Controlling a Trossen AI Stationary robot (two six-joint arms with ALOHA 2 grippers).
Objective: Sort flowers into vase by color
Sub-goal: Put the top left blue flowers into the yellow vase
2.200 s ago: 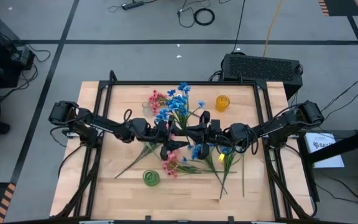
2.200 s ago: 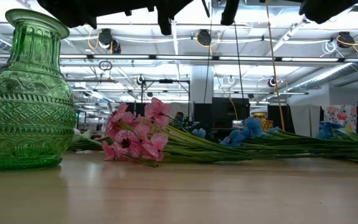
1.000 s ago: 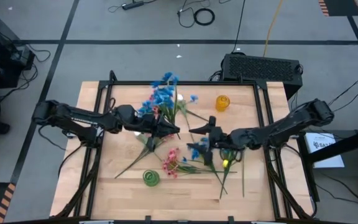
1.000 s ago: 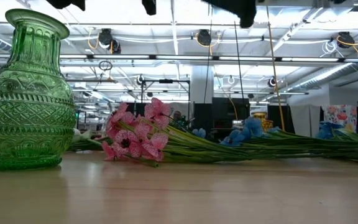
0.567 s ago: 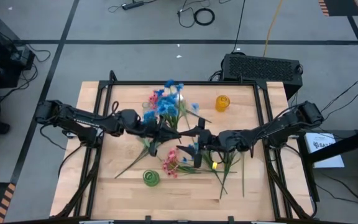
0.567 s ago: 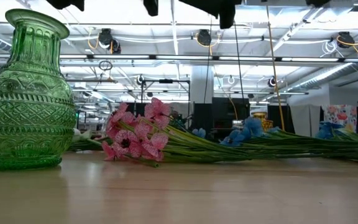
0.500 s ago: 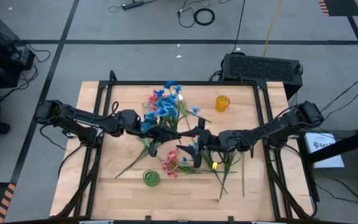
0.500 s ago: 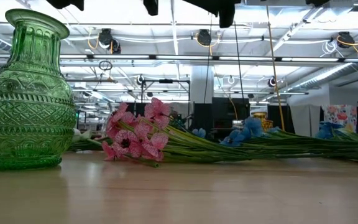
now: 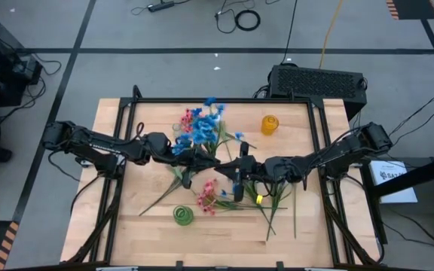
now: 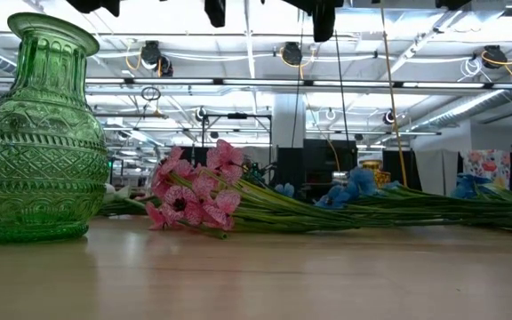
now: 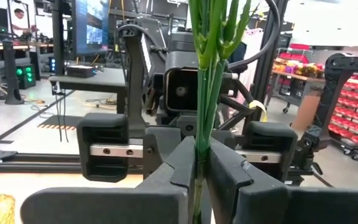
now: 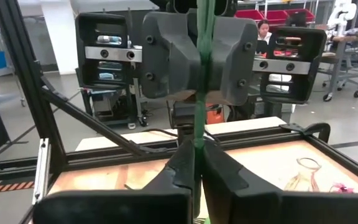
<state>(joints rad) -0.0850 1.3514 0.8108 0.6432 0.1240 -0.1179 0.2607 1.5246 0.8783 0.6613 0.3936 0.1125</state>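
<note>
— Above the worktop's (image 9: 126,226) middle, what is held?
— A bunch of blue flowers (image 9: 202,124) is clamped at the stems by the left claw (image 9: 215,159) and the right claw (image 9: 236,172), both closed on it. In the wrist views the stems run upright.

— What lies around?
— Pink flowers (image 10: 194,196) and more blue sprigs (image 10: 354,188) are laid flat near a green vase (image 10: 38,133); a yellow vase (image 9: 270,124) is set well apart.
</note>
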